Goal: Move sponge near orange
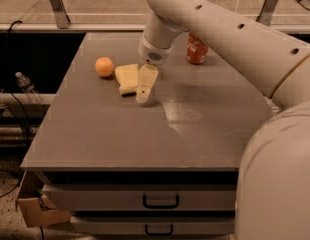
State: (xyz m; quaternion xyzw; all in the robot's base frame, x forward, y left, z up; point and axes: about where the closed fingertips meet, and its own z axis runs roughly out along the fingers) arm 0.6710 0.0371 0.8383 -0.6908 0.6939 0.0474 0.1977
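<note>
Sponge lies flat on tabletop, just right of orange, near it with a thin gap showing. Pale yellow, thick block, straight edges. Likely light and soft, squashes under a grip, not fragile; best taken across its narrow width, mid-length. Hand hangs just right of sponge, touching or nearly so, tip low at tabletop. Can't tell if it's spread or pressed together. Red can well apart to the right.

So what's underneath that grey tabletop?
Two drawers with dark handles, one above the other. Their right ends are hidden by the robot's body. Above the tabletop, the gripper is beside the sponge.
</note>
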